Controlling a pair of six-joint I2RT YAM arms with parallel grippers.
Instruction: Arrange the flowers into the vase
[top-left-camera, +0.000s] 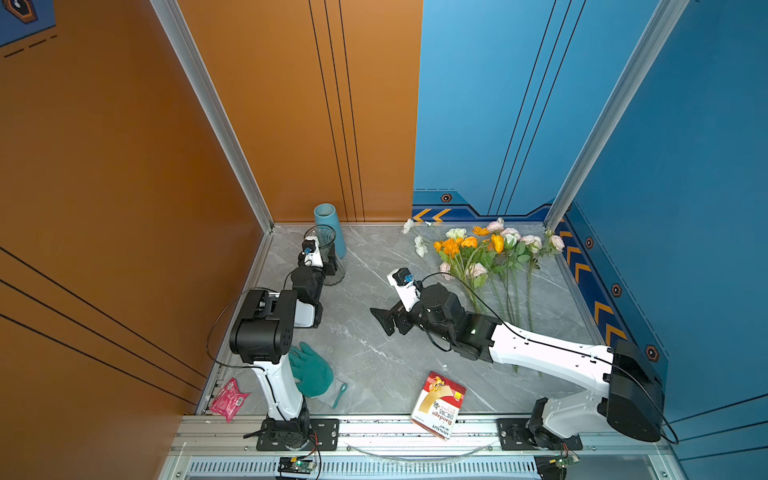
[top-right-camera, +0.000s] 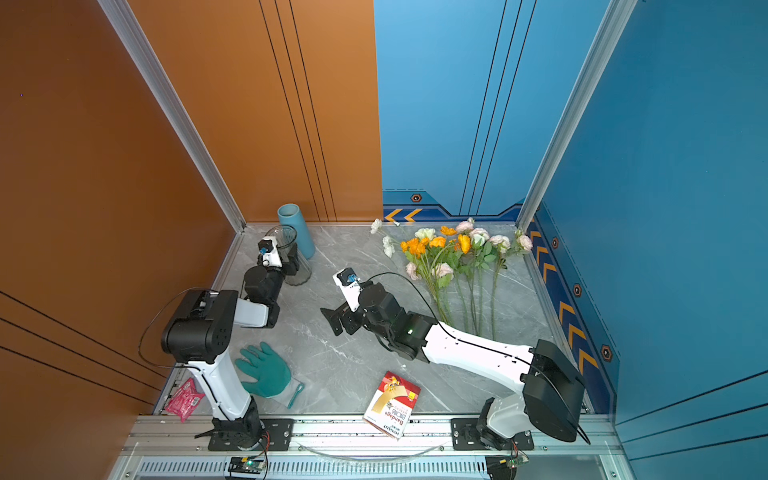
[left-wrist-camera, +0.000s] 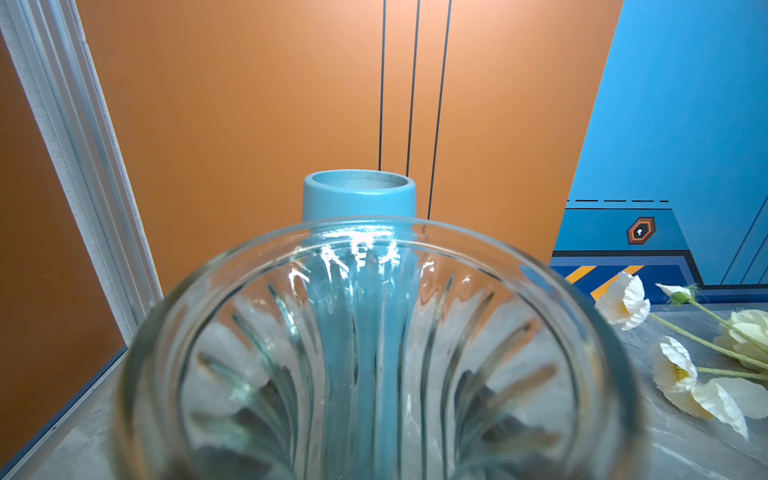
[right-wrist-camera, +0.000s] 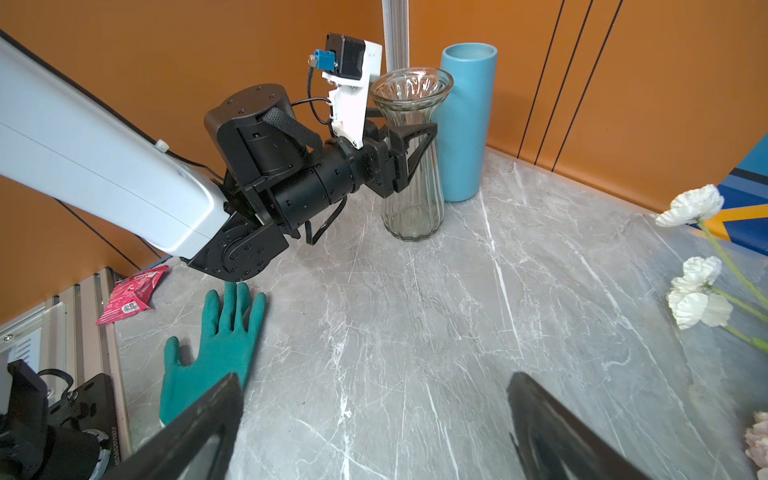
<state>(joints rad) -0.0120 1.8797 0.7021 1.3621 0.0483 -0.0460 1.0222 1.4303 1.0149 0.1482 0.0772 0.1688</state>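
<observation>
Between left gripper (right-wrist-camera: 417, 139) jaws, clamped the upright, ribbed clear glass vase (right-wrist-camera: 411, 208) at its narrow waist. Held right gripper (right-wrist-camera: 374, 376) spread wide, empty. Beside that gripper's arm, saw flowers (top-left-camera: 478, 253) lying flat: orange, pale-pink and cream blooms, leafy green stems.

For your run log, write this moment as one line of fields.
left gripper: shut on glass vase | right gripper: open, empty | flowers: on table, none in glass vase
</observation>
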